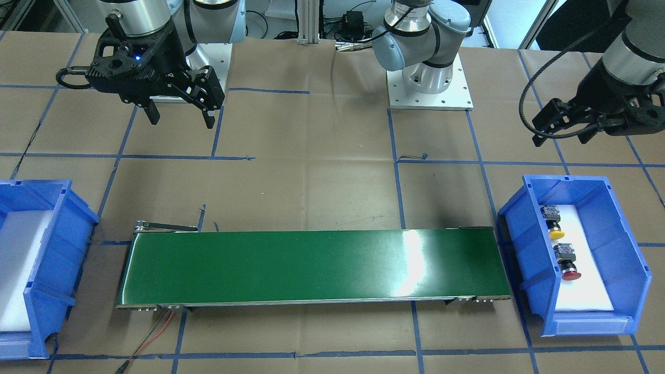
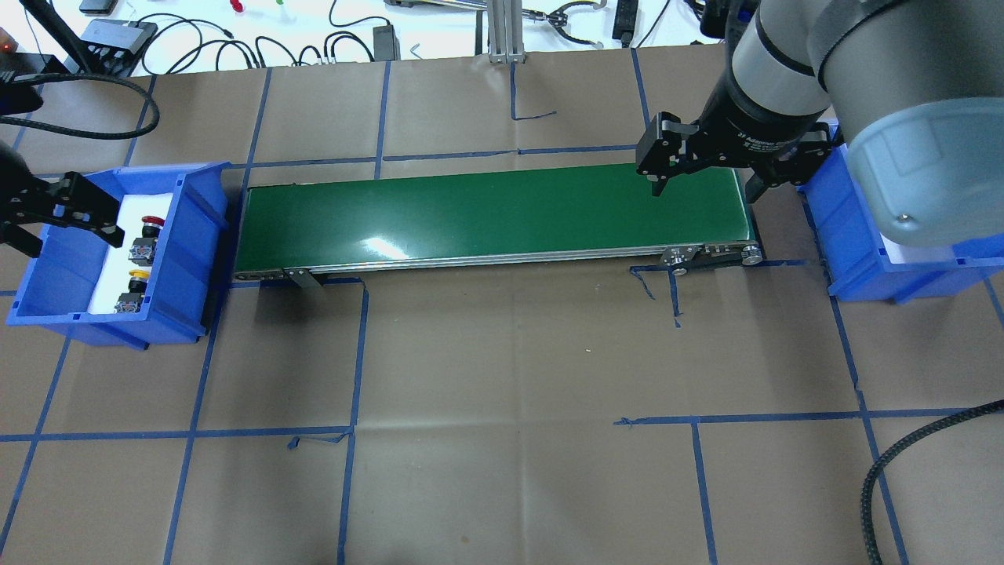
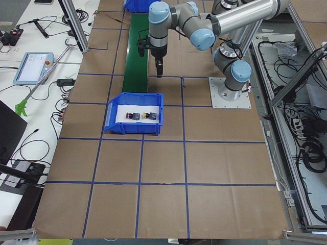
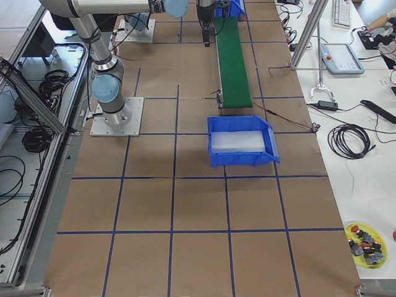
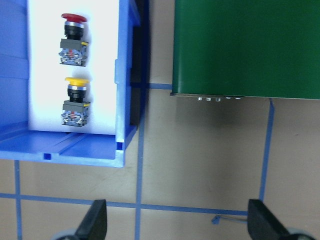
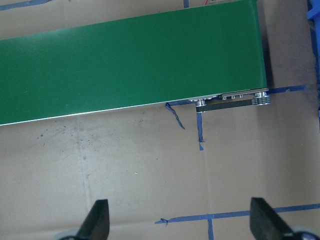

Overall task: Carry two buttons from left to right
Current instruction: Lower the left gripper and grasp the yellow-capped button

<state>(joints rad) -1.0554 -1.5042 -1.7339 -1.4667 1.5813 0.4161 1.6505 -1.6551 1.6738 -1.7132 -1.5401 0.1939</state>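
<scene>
Two buttons (image 1: 552, 222) rest in a blue bin (image 1: 623, 244) on tape-gridded brown paper (image 1: 311, 182)

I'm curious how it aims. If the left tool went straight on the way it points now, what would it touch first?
Probably the paper-covered table, beside the blue bin and short of the green belt. The open left tool points down at bare paper; its height is unclear.

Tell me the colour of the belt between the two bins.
Plain dark green belt, shown best in the exterior front-facing view.
</scene>
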